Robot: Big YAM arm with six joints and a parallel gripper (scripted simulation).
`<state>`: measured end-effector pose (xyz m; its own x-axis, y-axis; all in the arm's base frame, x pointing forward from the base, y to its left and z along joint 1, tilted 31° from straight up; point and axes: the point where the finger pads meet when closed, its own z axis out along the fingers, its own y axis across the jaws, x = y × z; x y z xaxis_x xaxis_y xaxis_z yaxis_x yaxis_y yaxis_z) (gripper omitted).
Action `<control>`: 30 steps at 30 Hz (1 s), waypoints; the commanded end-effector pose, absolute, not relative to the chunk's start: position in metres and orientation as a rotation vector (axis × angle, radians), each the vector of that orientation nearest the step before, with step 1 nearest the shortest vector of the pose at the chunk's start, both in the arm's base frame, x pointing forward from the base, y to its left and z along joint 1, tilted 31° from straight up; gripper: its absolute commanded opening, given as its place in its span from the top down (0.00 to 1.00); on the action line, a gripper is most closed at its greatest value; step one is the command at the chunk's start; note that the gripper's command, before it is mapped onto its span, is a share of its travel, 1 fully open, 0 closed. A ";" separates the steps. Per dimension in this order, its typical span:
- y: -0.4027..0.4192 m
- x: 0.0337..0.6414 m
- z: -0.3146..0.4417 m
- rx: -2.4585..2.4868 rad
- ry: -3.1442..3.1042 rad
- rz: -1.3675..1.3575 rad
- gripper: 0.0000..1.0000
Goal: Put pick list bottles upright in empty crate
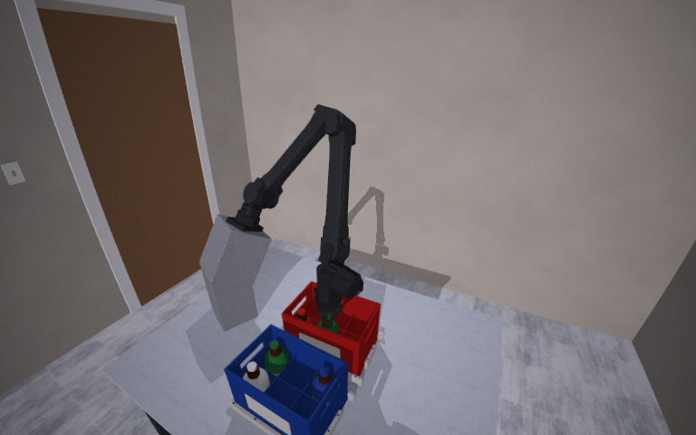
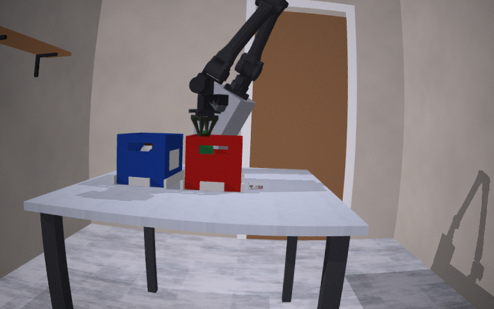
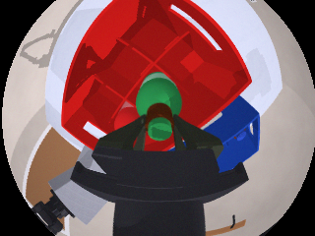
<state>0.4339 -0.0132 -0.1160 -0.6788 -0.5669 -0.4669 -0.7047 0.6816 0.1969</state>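
My gripper (image 1: 328,314) is shut on the neck of a green bottle (image 1: 327,324) and holds it upright, low inside a near cell of the red crate (image 1: 336,320). In the wrist view the green bottle (image 3: 157,97) hangs below my fingers over the red crate (image 3: 153,59). In the exterior view the gripper (image 2: 204,128) is just above the red crate's (image 2: 213,161) rim, and green shows through its handle slot. A second bottle (image 1: 302,314) stands in the red crate's left cell. The blue crate (image 1: 287,381) holds a green bottle (image 1: 275,357), a white bottle (image 1: 255,375) and a blue bottle (image 1: 323,379). The pick list (image 2: 256,187) lies to the right of the red crate.
The arm's grey base block (image 1: 233,272) stands tilted to the left of the crates. The two crates stand close side by side. A brown door (image 1: 128,143) is behind the table.
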 end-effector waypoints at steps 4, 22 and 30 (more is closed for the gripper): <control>-0.029 0.455 -0.099 -0.953 2.503 0.465 1.00; -0.027 0.448 -0.109 -0.952 2.511 0.475 1.00; -0.015 0.452 -0.112 -0.986 2.498 0.479 1.00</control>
